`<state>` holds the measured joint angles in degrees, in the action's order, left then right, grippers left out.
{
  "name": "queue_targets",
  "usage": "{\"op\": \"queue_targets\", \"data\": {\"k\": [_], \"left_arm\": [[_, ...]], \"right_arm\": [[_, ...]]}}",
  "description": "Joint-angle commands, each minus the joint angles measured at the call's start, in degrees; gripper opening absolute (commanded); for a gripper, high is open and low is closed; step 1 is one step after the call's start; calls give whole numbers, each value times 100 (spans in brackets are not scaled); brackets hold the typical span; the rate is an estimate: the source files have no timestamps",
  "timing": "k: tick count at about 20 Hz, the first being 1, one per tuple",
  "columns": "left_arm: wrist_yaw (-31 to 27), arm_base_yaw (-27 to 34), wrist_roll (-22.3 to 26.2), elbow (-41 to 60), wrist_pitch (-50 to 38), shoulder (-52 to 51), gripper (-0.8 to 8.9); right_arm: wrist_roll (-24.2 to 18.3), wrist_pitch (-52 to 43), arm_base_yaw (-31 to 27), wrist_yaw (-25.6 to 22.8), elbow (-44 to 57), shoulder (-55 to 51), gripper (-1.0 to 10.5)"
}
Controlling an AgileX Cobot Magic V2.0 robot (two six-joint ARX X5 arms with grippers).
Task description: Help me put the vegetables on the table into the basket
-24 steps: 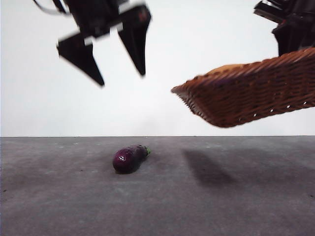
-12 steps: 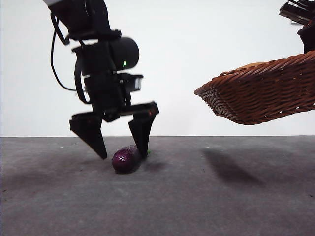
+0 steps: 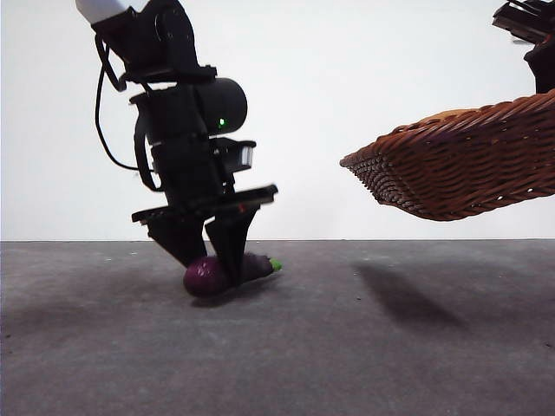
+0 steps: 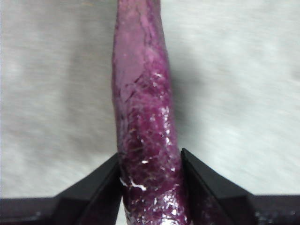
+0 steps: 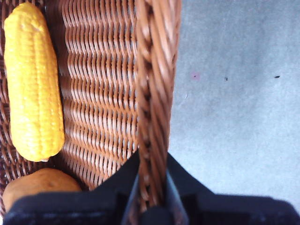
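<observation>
A dark purple eggplant [image 3: 201, 277] with a green stem lies on the grey table [image 3: 364, 347], left of centre. My left gripper [image 3: 211, 265] has come down on it from above and is shut on the eggplant [image 4: 143, 117], one black jaw on each side. At the right, the brown wicker basket [image 3: 451, 169] hangs tilted in the air. My right gripper [image 5: 152, 190] is shut on its braided rim [image 5: 157, 70]. Inside the basket lie a yellow corn cob [image 5: 33, 79] and a tan potato [image 5: 40, 187].
The basket's shadow [image 3: 403, 299] falls on the table below it, right of the eggplant. The right arm [image 3: 538, 39] shows as a dark shape at the top right corner. A plain white wall stands behind the table.
The left gripper's jaws have shut on the eggplant, which shifted a little to the left and now points its stem right. The basket has moved a little to the right.
</observation>
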<state>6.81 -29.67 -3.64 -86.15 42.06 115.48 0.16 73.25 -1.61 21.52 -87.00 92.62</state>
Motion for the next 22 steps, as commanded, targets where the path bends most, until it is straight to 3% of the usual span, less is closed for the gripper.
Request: {"op": "queue_targets", "data": {"k": [1,3,6,8,15,20,21,22], "left_arm": [[483,4,72,-28,83,-481,-13],[643,-92,70,-31,157,-1012,-13],[70,-339,-22,-28,313,-1834,-13],[251,-595,-85,-31,262,-2170,-13],[1169,-1246,-876,-28,87,-1749,-13],[1207,-1351,-1333,-28,-232,-1729,6],[1209,-1351,-1464,-28,-236,-1729,64],[1213,-1353,-1532,-28,-236,-1729,220]], "right_arm": [[-26,-11,15,103,-4,24,-17],[-11,7,52,90,-4,24,-17],[166,-26,164,-229,-4,24,-17],[280,-105,356,-238,-4,24,-16],[761,-551,1499,-225,-4,24,-17],[887,-621,2050,-249,-4,24,-17],[890,-612,2094,-249,-4,24,-17],[892,-595,2116,-273,-4,24,-17]]}}
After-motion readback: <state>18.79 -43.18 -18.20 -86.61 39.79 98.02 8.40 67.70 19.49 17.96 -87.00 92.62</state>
